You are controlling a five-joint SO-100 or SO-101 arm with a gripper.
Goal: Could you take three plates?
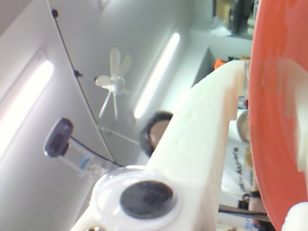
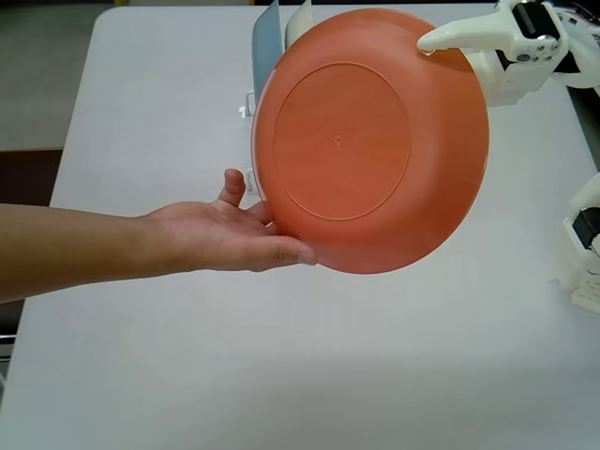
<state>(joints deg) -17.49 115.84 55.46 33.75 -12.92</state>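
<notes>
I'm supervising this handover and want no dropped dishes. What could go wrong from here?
The gripper pinches the orange plate only at its rim, so the plate could swing or slip. The person's hand touches just the lower edge; releasing before it grips may drop the plate. The plate could also knock the light blue plate standing behind it.

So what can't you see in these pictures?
- Fixed view: the orange plate hides most of the light blue plate and white plate behind it, and whatever holds them upright.
- Fixed view: the hand has its fingertips behind the plate's rim.
- Wrist view: the gripper fingertips are blurred, so the grip is unclear.
</notes>
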